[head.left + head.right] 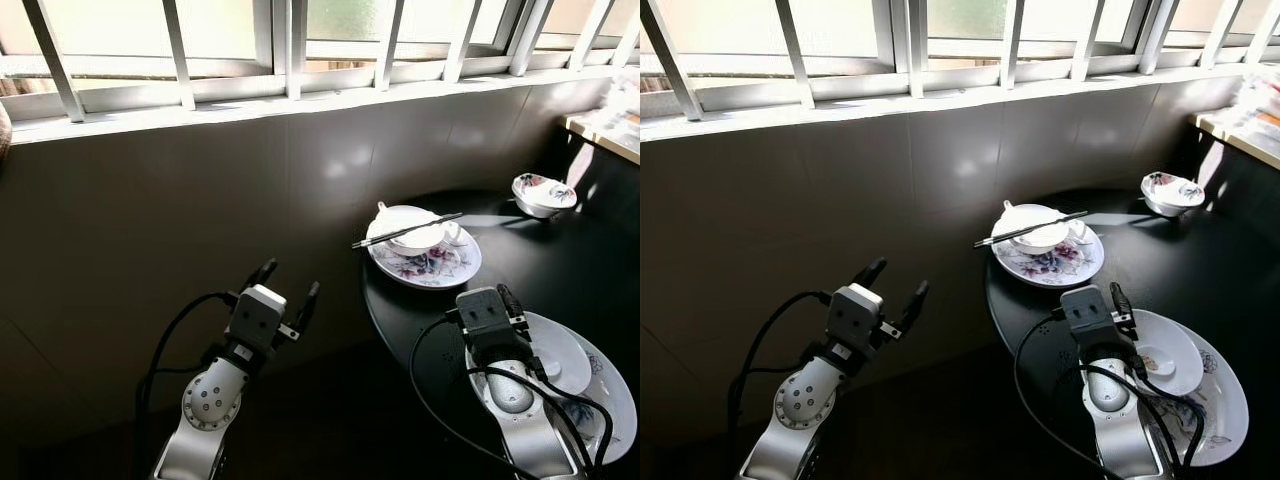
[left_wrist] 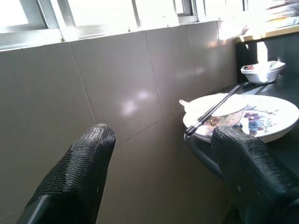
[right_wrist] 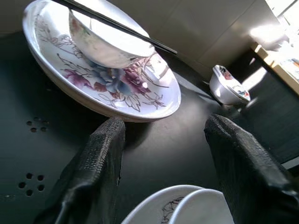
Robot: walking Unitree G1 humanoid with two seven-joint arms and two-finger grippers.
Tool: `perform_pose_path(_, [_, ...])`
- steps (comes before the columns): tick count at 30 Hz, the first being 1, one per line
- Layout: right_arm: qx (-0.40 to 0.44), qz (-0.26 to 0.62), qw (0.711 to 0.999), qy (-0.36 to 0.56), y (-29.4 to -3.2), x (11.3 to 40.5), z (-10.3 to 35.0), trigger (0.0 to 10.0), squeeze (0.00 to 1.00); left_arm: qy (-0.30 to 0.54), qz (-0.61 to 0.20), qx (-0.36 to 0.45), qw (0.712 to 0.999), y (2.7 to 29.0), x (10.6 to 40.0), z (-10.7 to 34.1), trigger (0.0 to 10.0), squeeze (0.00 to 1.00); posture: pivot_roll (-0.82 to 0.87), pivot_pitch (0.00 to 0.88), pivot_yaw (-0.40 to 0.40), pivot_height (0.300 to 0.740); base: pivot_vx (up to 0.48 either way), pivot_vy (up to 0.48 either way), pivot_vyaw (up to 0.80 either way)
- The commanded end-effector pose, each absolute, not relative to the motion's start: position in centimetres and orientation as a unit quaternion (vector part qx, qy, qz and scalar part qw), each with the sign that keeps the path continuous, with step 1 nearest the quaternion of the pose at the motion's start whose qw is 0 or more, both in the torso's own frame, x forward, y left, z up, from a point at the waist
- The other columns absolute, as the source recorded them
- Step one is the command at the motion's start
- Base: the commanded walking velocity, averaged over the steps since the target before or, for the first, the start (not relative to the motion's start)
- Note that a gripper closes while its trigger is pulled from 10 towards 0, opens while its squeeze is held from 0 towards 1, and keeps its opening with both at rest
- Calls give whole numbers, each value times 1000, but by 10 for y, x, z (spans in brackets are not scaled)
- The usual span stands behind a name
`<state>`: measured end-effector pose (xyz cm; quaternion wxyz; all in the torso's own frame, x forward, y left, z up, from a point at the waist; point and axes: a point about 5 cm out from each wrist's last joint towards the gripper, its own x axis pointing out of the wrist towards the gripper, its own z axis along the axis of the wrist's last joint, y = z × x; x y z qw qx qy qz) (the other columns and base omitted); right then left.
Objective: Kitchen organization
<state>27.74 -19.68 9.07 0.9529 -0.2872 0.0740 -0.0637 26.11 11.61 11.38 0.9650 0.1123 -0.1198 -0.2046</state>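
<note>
Round black table (image 1: 560, 270), glossy ceramic dishes, both grippers empty.
I see the right gripper (image 3: 163, 154) spread over the near floral plate (image 1: 610, 385); left gripper (image 1: 285, 290) released beside the tiled wall (image 1: 200, 200). Black chopsticks (image 1: 405, 231) lie across a white bowl (image 1: 410, 228) on the far floral plate (image 1: 440, 268).

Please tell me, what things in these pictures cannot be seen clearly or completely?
- Near plate: in the left eye view the right arm covers much of it, and the picture's edge cuts it.
- Inside of the bowl under the chopsticks: its rim hides any contents from the head views.
- Small far bowl: too small and sunlit to read its contents.
- Shelf at right: overexposed, cut by the edge.
- Outside the window: washed out by glare.
</note>
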Motion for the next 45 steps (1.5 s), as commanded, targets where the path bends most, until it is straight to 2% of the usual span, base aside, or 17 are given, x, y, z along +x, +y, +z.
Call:
perform_pose_path(1, [-293, -50, 950, 92, -195, 276, 87, 10000, 0, -120, -206, 115, 964, 116, 261, 113, 10000, 0, -42, 0, -42, 740, 0, 0, 0])
perform_pose_path(8, [-288, -37, 951, 107, -191, 271, 89, 10000, 0, -119, -207, 115, 964, 116, 261, 113, 10000, 0, -44, 0, -46, 740, 0, 0, 0])
perform_pose_path(11, [-298, -68, 945, 119, -199, 262, 91, 10000, 0, -118, -205, 114, 965, 117, 260, 112, 10000, 0, -46, 0, -49, 740, 0, 0, 0])
perform_pose_path(27, [-309, -101, 931, 167, -215, 233, 92, 10000, 0, -114, -205, 114, 965, 117, 261, 109, 10000, 0, -67, 0, -53, 740, 0, 0, 0])
perform_pose_path(37, [-310, -123, 925, 179, -225, 231, 91, 10000, 0, -113, -207, 115, 965, 116, 262, 108, 10000, 0, -72, 0, -49, 740, 0, 0, 0])
perform_pose_path(38, [-310, -123, 926, 178, -225, 232, 92, 8980, 0, -113, -207, 116, 965, 116, 262, 107, 10000, 0, -71, 0, -48, 740, 0, 0, 0])
perform_pose_path(39, [-309, -124, 926, 176, -225, 233, 92, 8980, 0, -114, -208, 116, 965, 116, 262, 107, 10000, 0, -71, 0, -48, 740, 0, 0, 0])
perform_pose_path(40, [-308, -123, 927, 175, -225, 233, 92, 2824, 0, -113, -208, 116, 965, 116, 262, 107, 10000, 0, -69, 0, -49, 740, 0, 0, 0])
perform_pose_path(41, [-308, -123, 927, 174, -225, 234, 93, 2824, 0, -113, -208, 116, 965, 116, 262, 107, 10000, 0, -69, 0, -49, 740, 0, 0, 0])
perform_pose_path(43, [-308, -121, 927, 174, -224, 234, 92, 0, 0, -113, -207, 117, 965, 117, 262, 107, 10000, 0, -68, 0, -48, 740, 0, 0, 0])
perform_pose_path(45, [-310, -120, 927, 175, -223, 233, 91, 0, 0, -113, -207, 117, 965, 117, 262, 107, 10000, 0, -67, 0, -49, 740, 0, 0, 0])
